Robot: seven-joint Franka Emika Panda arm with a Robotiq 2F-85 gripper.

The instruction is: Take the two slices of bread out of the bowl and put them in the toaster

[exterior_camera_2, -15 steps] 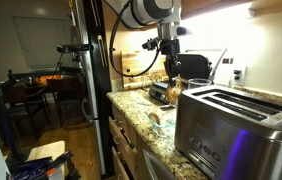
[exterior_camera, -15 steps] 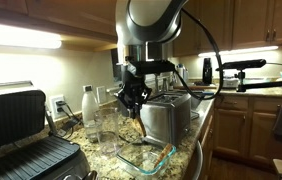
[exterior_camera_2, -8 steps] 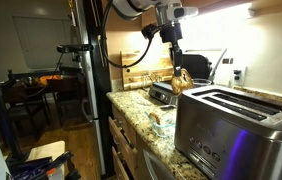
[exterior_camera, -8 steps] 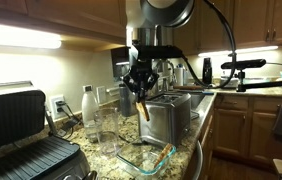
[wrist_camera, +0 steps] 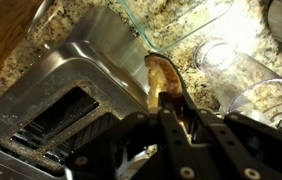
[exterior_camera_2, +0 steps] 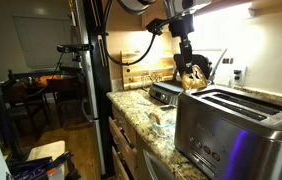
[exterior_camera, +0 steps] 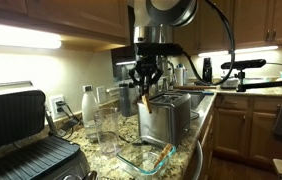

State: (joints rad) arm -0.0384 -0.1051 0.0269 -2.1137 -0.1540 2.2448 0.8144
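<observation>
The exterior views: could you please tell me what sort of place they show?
Most likely a home kitchen: a speckled granite countertop, brown wooden cabinets, and a shiny brushed-steel toaster.

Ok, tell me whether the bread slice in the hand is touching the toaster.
Cannot tell. In the wrist view the bread slice overlaps the toaster edge; neither contact nor gap shows.

This is a home kitchen. A speckled granite countertop (exterior_camera: pixel 189 152) runs beneath wooden wall cabinets (exterior_camera: pixel 251 22), with matching wooden base cabinets (exterior_camera: pixel 236 130) below and a strip light (exterior_camera: pixel 21 40) glowing under the upper units. On the counter stand household appliances: a brushed-steel toaster (exterior_camera: pixel 166 118) and a black ridged contact grill (exterior_camera: pixel 21 135), beside clear drinking glasses (exterior_camera: pixel 101 125). A wall outlet (exterior_camera: pixel 58 103) sits in the backsplash.
</observation>
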